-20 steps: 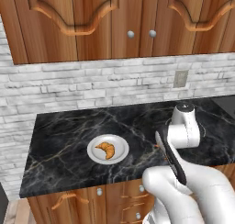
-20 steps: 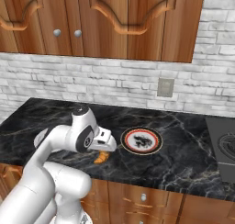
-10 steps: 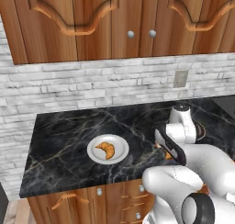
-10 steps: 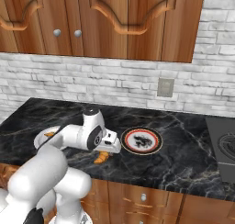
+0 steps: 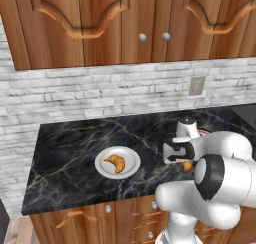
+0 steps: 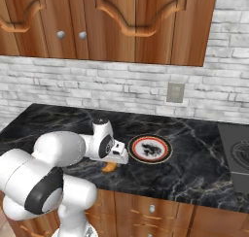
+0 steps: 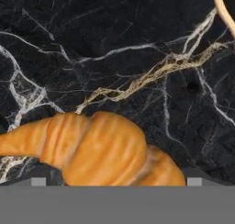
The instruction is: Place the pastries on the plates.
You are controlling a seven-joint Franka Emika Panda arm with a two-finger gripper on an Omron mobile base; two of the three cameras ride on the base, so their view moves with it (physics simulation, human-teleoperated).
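The black marble counter (image 5: 75, 178), with white and golden veins, runs under brown wooden cabinets (image 5: 100, 23) and a wall of pale grey brick. A light outlet plate (image 6: 175, 92) sits on this wall, and at the right edge of the right base view a dark cooktop (image 6: 238, 158) begins.

One croissant (image 5: 115, 163) lies on the plain glossy white plate (image 5: 102, 169), well apart from the arm. The second croissant (image 7: 96, 149) (golden-orange, ridged, crescent-shaped) lies on the bare counter, near the ring-patterned plate (image 6: 150, 148) but not on it; in the right base view it shows just under the hand, at (image 6: 109, 167).

The gripper (image 6: 119, 157) is low over this second croissant, and the bulky white arm covers much of the counter in front of both base cameras. In the hand view the pastry is very close at the bottom and partly hidden by the gripper, so I cannot tell if the fingers are apart or closed on it.
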